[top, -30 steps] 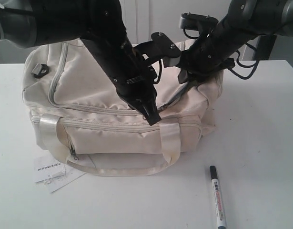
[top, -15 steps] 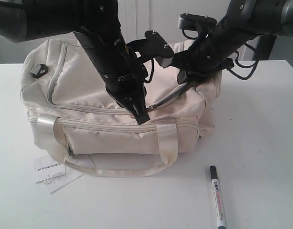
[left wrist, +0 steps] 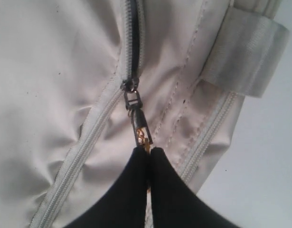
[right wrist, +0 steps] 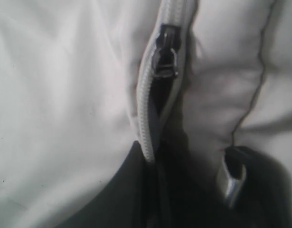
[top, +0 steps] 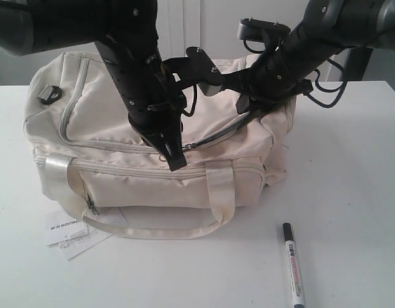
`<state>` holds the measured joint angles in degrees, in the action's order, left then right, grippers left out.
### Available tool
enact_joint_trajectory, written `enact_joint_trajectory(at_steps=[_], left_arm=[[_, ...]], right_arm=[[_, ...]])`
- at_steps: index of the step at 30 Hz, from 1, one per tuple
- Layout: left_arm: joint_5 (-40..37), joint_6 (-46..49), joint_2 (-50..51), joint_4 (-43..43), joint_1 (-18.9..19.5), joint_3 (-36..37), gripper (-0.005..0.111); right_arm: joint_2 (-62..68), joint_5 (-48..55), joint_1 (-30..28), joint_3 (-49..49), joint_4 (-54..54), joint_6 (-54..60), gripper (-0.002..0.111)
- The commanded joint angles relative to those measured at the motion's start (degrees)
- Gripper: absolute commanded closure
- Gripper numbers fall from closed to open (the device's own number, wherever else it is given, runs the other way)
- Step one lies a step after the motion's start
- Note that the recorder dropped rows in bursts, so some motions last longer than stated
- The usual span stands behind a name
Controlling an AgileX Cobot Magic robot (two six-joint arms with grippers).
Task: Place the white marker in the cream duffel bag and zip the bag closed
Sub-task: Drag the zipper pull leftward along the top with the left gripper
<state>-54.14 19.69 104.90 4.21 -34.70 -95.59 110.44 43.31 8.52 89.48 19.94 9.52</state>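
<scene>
The cream duffel bag point(top: 114, 125) lies on the white table, and its top zipper is partly open. My left gripper point(top: 176, 163) points down at the bag's front top and is shut on the gold-and-black zipper pull point(left wrist: 138, 126); the left gripper point(left wrist: 148, 151) holds the pull's tip, with the dark gap of the open zipper point(left wrist: 132, 38) beyond it. My right gripper point(top: 246, 110) is shut on the bag's zipper edge point(right wrist: 146, 118) at the right end, near a second slider point(right wrist: 165, 64). The white marker point(top: 293, 264) lies on the table in front of the bag, to the right, untouched.
A small white paper tag point(top: 69, 231) lies by the bag's front left corner. A satin strap handle point(top: 152, 228) rests on the table in front of the bag. A black ring point(top: 49, 95) sits at the bag's left end. Cables hang from the right arm point(top: 325, 93).
My left gripper has moved left along the bag top with the zipper pull, opening the zipper further. The bag has slid slightly left. The right gripper has kept its hold, and the marker has not moved.
</scene>
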Motion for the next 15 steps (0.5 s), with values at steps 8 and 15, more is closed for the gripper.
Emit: enact_joint_trajectory(at_steps=[8, 15], left_arm=[[-9.6, -0.9, -1.0, 3.4, -0.3, 0.1, 0.107], [-10.9, -0.9, -1.0, 3.8, -0.3, 0.1, 0.107]], right_arm=[[-0.7, -1.7, -0.6, 0.1, -2.3, 1.0, 0.108], [-0.7, -1.6, -0.6, 0.1, -2.3, 1.0, 0.108]])
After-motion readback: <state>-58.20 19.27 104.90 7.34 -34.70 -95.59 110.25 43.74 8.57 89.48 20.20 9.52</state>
